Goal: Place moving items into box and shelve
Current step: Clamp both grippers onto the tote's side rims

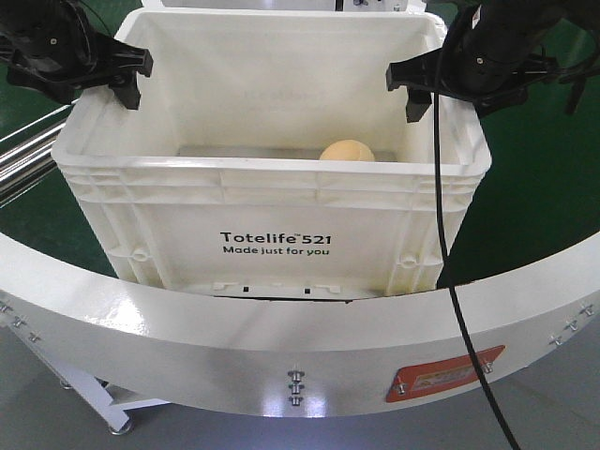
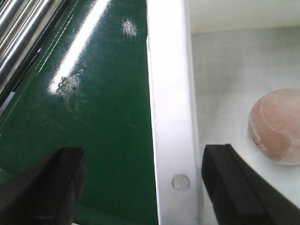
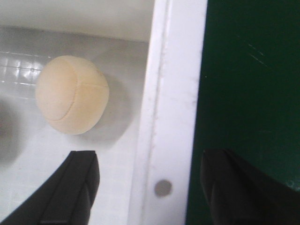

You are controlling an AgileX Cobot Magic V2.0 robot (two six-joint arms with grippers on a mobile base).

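A white Totelife box (image 1: pixel 272 202) stands on the green belt behind the white curved rail. A pale orange ball (image 1: pixel 346 151) lies on its floor at the right; it also shows in the right wrist view (image 3: pixel 71 94). My left gripper (image 1: pixel 129 80) is open, its jaws straddling the box's left rim (image 2: pixel 171 117), one finger outside and one inside. My right gripper (image 1: pixel 412 89) is open, its jaws straddling the right rim (image 3: pixel 171 117) the same way. Neither finger pair touches the rim.
A white curved rail (image 1: pixel 281 347) runs across the front with a red label (image 1: pixel 445 373). A black cable (image 1: pixel 450 281) hangs from the right arm over it. Steel rollers (image 2: pixel 18 33) lie left of the green belt (image 2: pixel 103 117).
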